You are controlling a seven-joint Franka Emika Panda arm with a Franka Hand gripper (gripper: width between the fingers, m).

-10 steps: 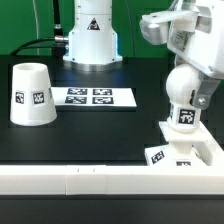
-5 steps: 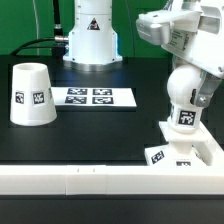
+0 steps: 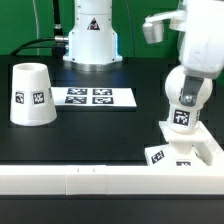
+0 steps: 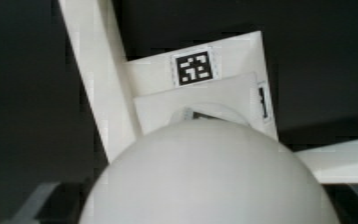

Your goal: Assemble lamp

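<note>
The round white bulb (image 3: pixel 183 92) stands neck down over the low square base (image 3: pixel 190 150) at the exterior view's right, its tag facing the camera. My gripper (image 3: pixel 192 85) reaches down from above and is shut on the bulb. In the wrist view the bulb (image 4: pixel 202 170) fills the foreground and my fingertips show at both sides of it. Beyond it lies the base (image 4: pixel 208 85) with its tag. I cannot tell whether the neck sits in the socket. The conical shade (image 3: pixel 31 95) stands mouth down at the exterior view's left, far from my gripper.
The marker board (image 3: pixel 92 97) lies flat at mid table behind the shade. A long white rail (image 3: pixel 90 180) runs along the front edge and also shows in the wrist view (image 4: pixel 96 70). The base rests against the rail.
My hand has turned about the bulb and now stands more upright. The bulb has stayed over the base, shifting only slightly.
</note>
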